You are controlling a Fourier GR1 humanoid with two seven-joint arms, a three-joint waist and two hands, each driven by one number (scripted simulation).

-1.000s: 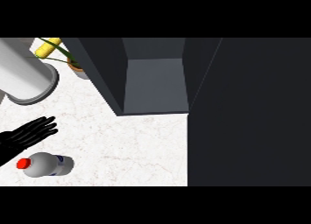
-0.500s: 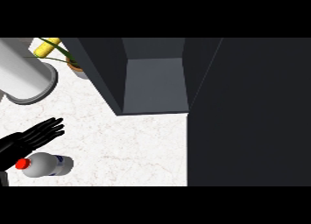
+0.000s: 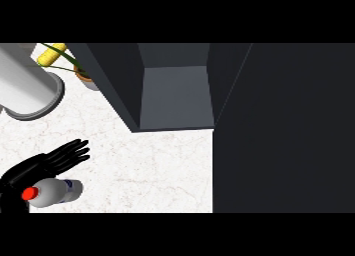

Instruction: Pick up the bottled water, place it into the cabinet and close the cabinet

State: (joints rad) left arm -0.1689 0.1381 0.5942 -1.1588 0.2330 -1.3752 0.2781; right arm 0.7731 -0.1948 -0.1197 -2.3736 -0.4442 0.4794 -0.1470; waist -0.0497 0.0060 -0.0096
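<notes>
Bottle [image 3: 53, 192]: standing at the counter's [image 3: 150, 165] lower left, red cap up.
Left hand [image 3: 45, 165]: hovering just behind the bottle, fingers [image 3: 71, 152] straight, gripping nothing.
Cabinet [image 3: 176, 97]: standing open, well apart.
Risk: fingers closing off-centre, tipping the bottle.

We see only one part of the robot's body, the left hand [image 3: 47, 162], at the view's lower left corner. It is black all over, with slim, segmented fingers [image 3: 71, 152] whose ridged surfaces catch faint grey highlights. A small patch of pale grey at the very edge below it may be the forearm, but we cannot tell for sure.
</notes>
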